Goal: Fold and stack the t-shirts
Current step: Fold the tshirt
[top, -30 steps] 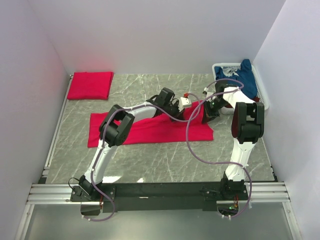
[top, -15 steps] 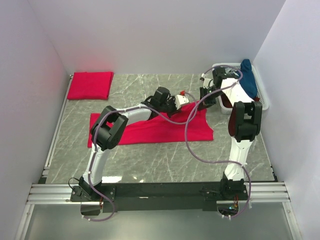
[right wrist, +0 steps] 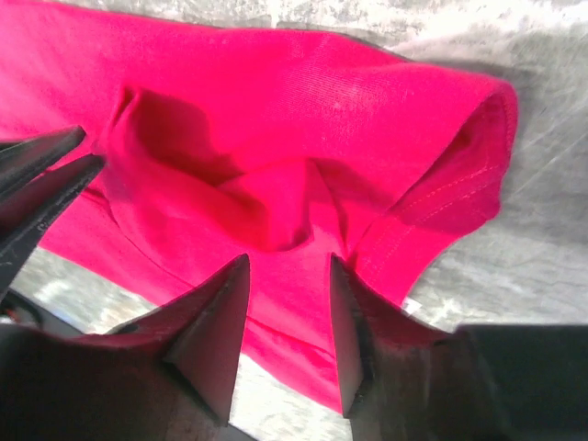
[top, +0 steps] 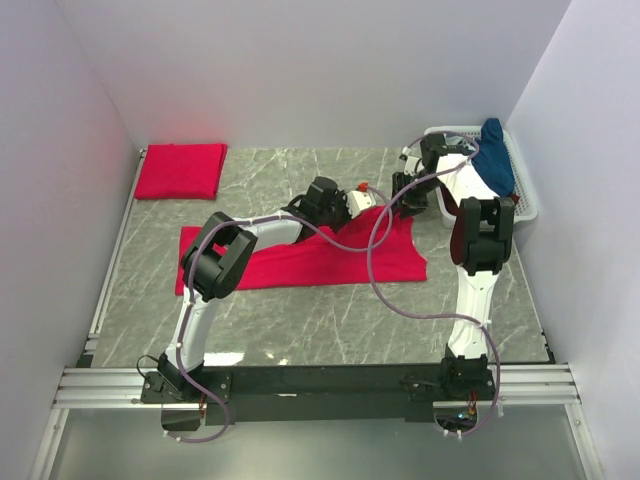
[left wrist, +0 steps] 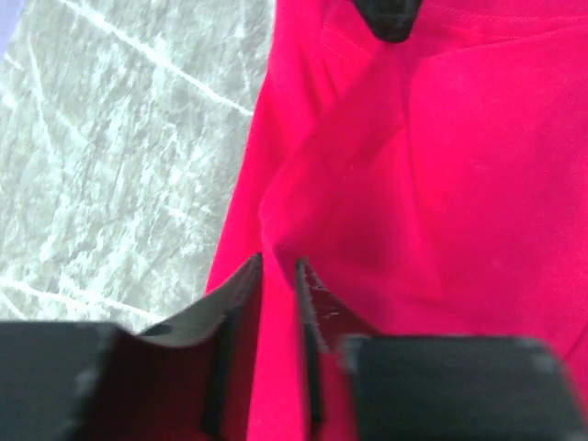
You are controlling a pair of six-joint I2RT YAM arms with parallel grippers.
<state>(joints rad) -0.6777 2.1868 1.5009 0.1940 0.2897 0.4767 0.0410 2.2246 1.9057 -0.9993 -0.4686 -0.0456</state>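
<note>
A bright red t-shirt (top: 300, 258) lies spread across the middle of the table, with its right end bunched and raised. Both grippers meet over that end. My left gripper (top: 366, 196) (left wrist: 278, 264) has its jaws a narrow gap apart, with red cloth (left wrist: 441, 184) showing through the gap. My right gripper (top: 400, 192) (right wrist: 288, 262) stands open over a puckered fold by the sleeve hem (right wrist: 459, 175). A second red t-shirt (top: 181, 170) lies folded at the back left. A navy t-shirt (top: 494, 152) hangs in the white basket (top: 523, 195).
The basket stands against the right wall, just behind my right arm. Grey marble tabletop (top: 300, 320) shows in front of the spread shirt and between it and the folded one (top: 260, 185). White walls close in the left, back and right sides.
Both grippers moved a little toward the back. Their jaws, shut before, have now parted, the right more than the left.
</note>
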